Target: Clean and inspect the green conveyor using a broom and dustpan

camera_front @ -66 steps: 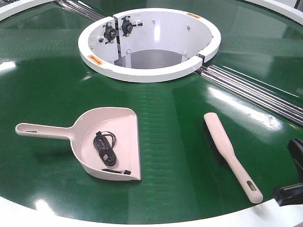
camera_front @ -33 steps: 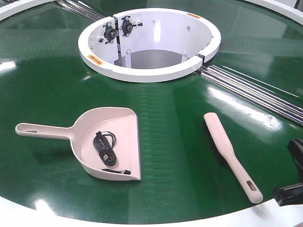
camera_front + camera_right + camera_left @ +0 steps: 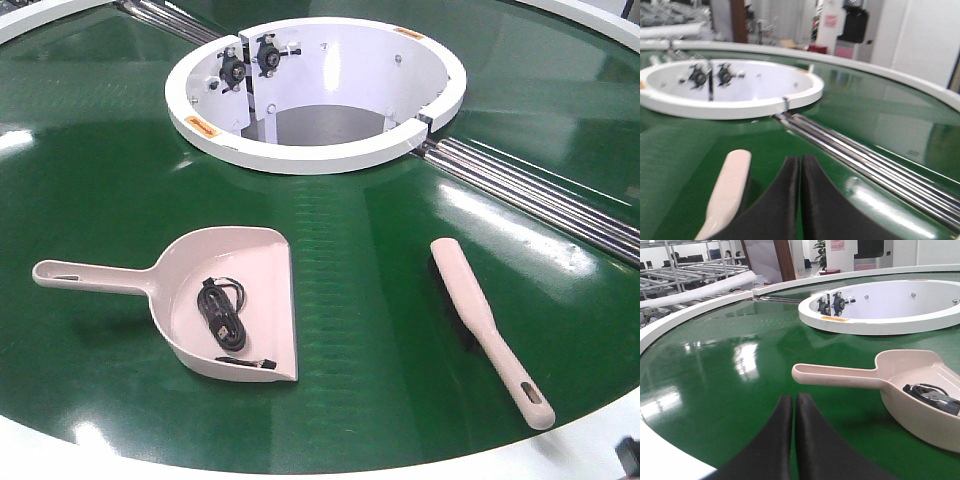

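The green conveyor (image 3: 120,190) fills the front view. On it lies the dustpan (image 3: 262,290), handle pointing left, with a coiled black cable (image 3: 222,310) inside. The broom (image 3: 485,325) lies to its right, handle toward the near rim. My left gripper (image 3: 794,398) is shut and empty, held up well back from the dustpan handle (image 3: 835,374). My right gripper (image 3: 800,159) is shut and empty too, with the broom (image 3: 727,192) on the belt just left of it. In the front view only a dark bit of the right arm (image 3: 630,455) shows at the bottom right corner.
The white central ring (image 3: 315,150) stands behind the tools, open in the middle with bearings on its inner wall. Metal rollers (image 3: 530,190) run from it toward the right. The white outer rim (image 3: 300,468) runs along the near edge.
The right arm's black parts at the right edge of the front view have moved level, almost out of view. Dustpan, cable and broom have not moved.
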You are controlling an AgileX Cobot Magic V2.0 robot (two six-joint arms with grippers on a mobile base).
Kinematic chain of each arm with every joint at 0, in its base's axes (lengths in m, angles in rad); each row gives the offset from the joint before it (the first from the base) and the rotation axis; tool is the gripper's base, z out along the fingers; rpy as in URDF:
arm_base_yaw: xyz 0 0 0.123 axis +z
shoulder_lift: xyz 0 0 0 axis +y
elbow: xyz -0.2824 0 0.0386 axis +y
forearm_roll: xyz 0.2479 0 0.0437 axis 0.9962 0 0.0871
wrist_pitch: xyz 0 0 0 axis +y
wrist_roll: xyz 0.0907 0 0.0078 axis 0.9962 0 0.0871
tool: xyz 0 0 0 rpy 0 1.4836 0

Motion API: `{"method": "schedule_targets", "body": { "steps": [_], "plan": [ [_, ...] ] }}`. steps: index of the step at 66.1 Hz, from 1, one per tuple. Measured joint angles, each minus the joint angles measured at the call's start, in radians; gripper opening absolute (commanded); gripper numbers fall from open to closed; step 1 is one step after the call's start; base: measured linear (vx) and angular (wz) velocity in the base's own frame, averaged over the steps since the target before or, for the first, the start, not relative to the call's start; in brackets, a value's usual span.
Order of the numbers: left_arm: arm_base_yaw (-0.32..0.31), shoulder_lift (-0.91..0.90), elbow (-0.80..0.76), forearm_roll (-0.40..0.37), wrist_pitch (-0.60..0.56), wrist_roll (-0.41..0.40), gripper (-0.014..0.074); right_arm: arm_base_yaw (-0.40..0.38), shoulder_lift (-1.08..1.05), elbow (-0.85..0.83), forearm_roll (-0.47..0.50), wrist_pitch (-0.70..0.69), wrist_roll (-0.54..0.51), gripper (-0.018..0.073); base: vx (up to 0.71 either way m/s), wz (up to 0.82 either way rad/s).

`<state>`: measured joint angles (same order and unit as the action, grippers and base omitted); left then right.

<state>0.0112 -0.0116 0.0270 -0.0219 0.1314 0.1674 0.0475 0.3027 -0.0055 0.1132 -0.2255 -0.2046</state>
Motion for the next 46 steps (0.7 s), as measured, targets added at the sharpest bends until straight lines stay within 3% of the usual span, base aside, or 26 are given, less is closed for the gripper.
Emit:
{"method": "schedule_targets", "body": {
  "steps": [6, 14, 23, 46],
  "plan": [
    [0.0, 0.0, 0.0, 0.0, 0.0, 0.0, -0.0006, -0.011, -0.127, 0.032, 0.0, 0.016, 0.001, -0.0003, 0.0, 0.0],
    [0.0, 0.0, 0.0, 0.0, 0.0, 0.0, -0.0006, -0.015, -0.284, 0.032, -0.001, 0.152, -0.015, -0.0003, 0.0, 0.0],
    [0.0, 0.0, 0.0, 0.0, 0.0, 0.0, -0.0006, -0.016, -0.313, 0.034, -0.001, 0.257, -0.036, -0.0003, 0.0, 0.0],
    [0.0, 0.0, 0.0, 0.0, -0.001, 0.0, -0.0006, -0.016, -0.313, 0.035, -0.003, 0.262, -0.043, -0.0003, 0.0, 0.0]
  ]
}}
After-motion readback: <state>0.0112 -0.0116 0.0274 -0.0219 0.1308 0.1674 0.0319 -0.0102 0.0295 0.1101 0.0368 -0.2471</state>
